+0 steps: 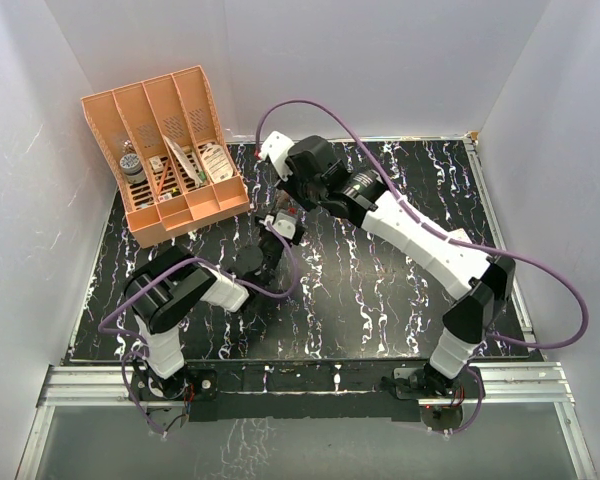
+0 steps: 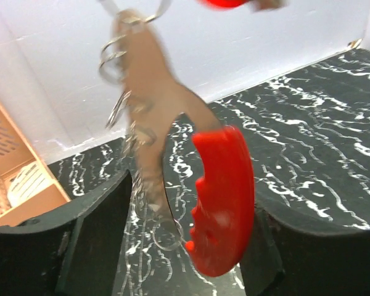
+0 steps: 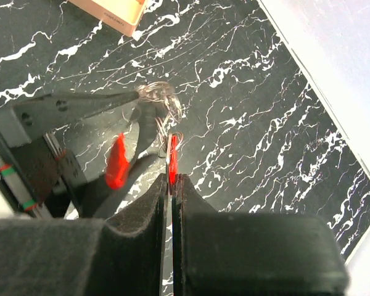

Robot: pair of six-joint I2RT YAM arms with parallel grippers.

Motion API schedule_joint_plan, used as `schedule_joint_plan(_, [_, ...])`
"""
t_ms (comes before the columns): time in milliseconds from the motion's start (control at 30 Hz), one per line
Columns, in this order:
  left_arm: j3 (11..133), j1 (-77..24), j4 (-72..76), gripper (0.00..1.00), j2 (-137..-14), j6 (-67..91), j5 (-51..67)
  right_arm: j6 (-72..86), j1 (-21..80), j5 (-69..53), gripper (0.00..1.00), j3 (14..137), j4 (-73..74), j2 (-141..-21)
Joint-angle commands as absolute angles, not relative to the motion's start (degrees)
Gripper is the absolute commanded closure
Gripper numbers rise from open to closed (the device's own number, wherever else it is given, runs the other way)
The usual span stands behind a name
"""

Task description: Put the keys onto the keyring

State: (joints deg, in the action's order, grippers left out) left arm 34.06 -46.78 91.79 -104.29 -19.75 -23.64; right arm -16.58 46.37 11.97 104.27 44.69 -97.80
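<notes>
The keyring (image 2: 225, 191) hangs upright between the jaws of my left gripper (image 2: 185, 246), its red rim close to the right finger (image 2: 277, 253) and its pale side and thin wire rings (image 2: 114, 58) further left. Those jaws stand apart, with a gap on the left side. Above them, my right gripper (image 3: 172, 179) is shut on the keyring, which shows edge-on. The keyring also peeks in as a red piece (image 2: 231, 2) at the top of the left wrist view. From above, both grippers (image 1: 278, 228) (image 1: 288, 205) meet near the table's middle back. The keyring's red rim (image 3: 117, 161) shows beside the left fingers.
An orange divided rack (image 1: 170, 150) holding small items stands at the back left, close to the grippers. White walls enclose the black marbled table (image 1: 380, 290) on three sides. A purple cable loops from each arm.
</notes>
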Motion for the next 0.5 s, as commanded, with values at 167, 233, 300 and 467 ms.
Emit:
schedule_joint_plan(167, [31.4,-45.0,102.2,0.71,-102.1,-19.6,-22.2,-17.5,44.6,14.4,1.00,99.9,39.7,-89.1])
schedule_joint_plan(233, [30.8,-45.0,102.2,0.78,-101.7,-20.5,-21.9,-17.9,44.1,14.3,1.00,99.3,39.7,-88.5])
schedule_joint_plan(300, [30.4,-44.9,102.2,0.86,-101.3,-21.8,-21.5,-18.5,43.5,13.9,1.00,98.4,39.4,-87.7])
schedule_joint_plan(467, [30.4,-44.9,102.2,0.95,-100.5,-25.6,-20.9,-20.4,42.7,13.2,1.00,96.2,39.2,-86.3])
